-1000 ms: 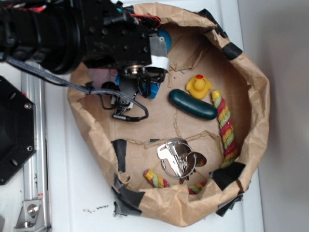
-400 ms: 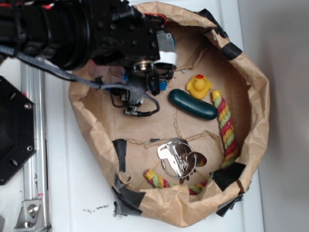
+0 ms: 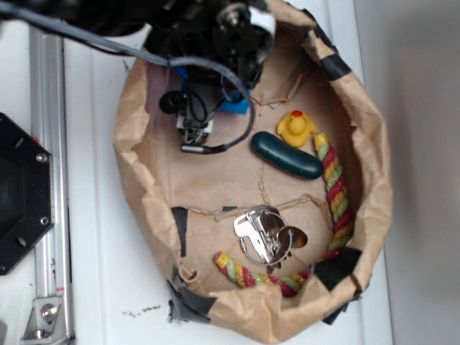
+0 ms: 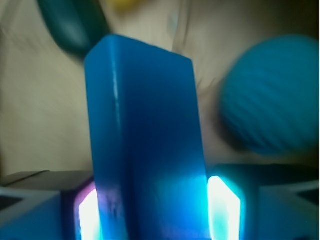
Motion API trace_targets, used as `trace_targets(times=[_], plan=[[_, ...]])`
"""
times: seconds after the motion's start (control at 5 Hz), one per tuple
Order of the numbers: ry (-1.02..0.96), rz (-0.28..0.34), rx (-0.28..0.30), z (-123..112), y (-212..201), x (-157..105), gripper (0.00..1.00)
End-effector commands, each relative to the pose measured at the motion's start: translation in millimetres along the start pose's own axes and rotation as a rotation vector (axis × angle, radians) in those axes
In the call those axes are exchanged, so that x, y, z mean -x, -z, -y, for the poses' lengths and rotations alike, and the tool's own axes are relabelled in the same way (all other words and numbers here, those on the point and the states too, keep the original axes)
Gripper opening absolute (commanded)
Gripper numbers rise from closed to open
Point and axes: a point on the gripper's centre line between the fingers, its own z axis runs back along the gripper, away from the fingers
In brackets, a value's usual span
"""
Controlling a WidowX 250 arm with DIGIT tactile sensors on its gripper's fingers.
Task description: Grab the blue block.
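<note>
Wrist view: the gripper [image 4: 150,205] stands narrowed onto the blue block [image 4: 145,135], one lit pad [image 4: 223,207] at the lower right and its partner at the lower left pressing the block's two long sides. The block rises up the centre of the frame, nearly upright with a slight lean, and only its lower end lies between the pads. To its right sits the round blue ball [image 4: 272,95], blurred; at the upper left is an end of the dark green oblong toy [image 4: 70,25].

Exterior view: the arm enters from the upper left, and the gripper [image 3: 226,90] is largely hidden beneath it and its cables, so jaw width cannot be read here. A blue corner of the block [image 3: 236,106] shows at upper centre, inside the brown paper bag [image 3: 374,187]. The yellow duck [image 3: 295,128], the green toy [image 3: 286,154], the striped rope [image 3: 334,190] and the metal clip [image 3: 262,233] lie apart from it.

Risk, as judged: a hold low on a tall piece may let it pivot or slip, and a loose cable may snag the bag's rim.
</note>
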Motion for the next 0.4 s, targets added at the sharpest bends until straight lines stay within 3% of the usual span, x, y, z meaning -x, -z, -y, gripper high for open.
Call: trace_targets(times=[0.0, 0.2], plan=[[-0.002, 0.131, 0.015, 68.2, -91.3, -34.1, 0.00], [-0.025, 0.090, 0.011, 79.8, -91.5, -43.0, 0.00]])
